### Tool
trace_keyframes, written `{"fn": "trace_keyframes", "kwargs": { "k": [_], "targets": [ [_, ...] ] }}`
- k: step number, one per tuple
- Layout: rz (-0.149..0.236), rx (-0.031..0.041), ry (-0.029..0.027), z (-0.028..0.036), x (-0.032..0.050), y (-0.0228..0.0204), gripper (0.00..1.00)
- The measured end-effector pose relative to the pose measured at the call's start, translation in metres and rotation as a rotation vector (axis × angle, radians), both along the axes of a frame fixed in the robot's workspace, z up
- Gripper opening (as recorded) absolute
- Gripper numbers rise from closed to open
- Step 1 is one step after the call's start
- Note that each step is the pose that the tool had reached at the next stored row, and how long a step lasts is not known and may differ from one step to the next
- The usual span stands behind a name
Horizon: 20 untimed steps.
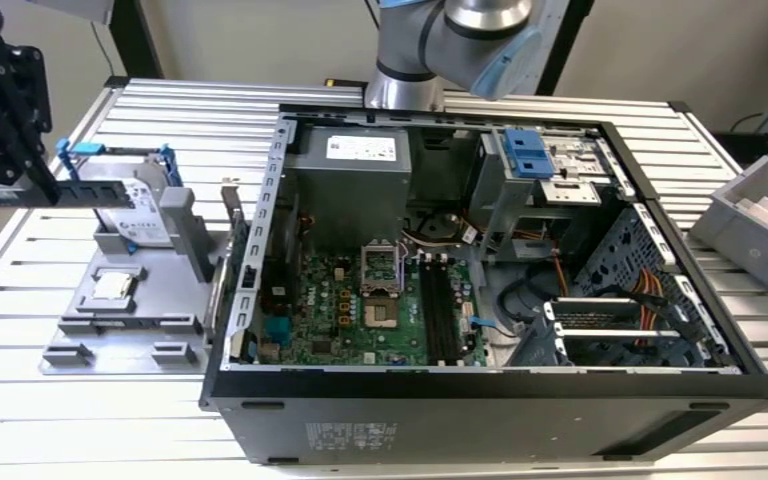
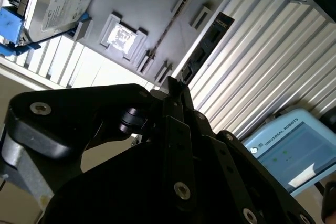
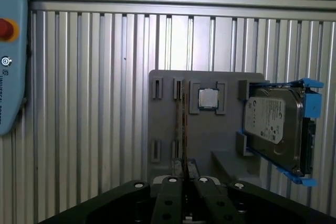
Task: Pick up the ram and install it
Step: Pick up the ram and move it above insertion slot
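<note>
An open computer case [image 1: 491, 410] lies on the ribbed worktop [image 1: 37, 410]. Beside it, a grey tray [image 1: 144, 312] carries a hard drive [image 3: 275, 124] and a small square chip [image 3: 208, 98]. A grey bin [image 1: 754, 228] stands apart.

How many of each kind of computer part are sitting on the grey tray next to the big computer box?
On the grey tray, in the first wrist view:
hard drive: 1
small square chip: 1
ram stick, standing on its edge: 1
Total: 3
</note>
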State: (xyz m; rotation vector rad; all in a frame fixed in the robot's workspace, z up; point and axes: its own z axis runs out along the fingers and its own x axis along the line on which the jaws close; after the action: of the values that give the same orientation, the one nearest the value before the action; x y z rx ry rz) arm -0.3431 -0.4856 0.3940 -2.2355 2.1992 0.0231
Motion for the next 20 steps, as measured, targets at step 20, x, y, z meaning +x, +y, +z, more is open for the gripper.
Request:
{"fn": "trace_keyframes", "kwargs": {
  "k": [20],
  "targets": [
    [0.000, -0.0025, 0.0012, 0.0000, 0.0199, 0.0011, 0.00]
  ]
}}
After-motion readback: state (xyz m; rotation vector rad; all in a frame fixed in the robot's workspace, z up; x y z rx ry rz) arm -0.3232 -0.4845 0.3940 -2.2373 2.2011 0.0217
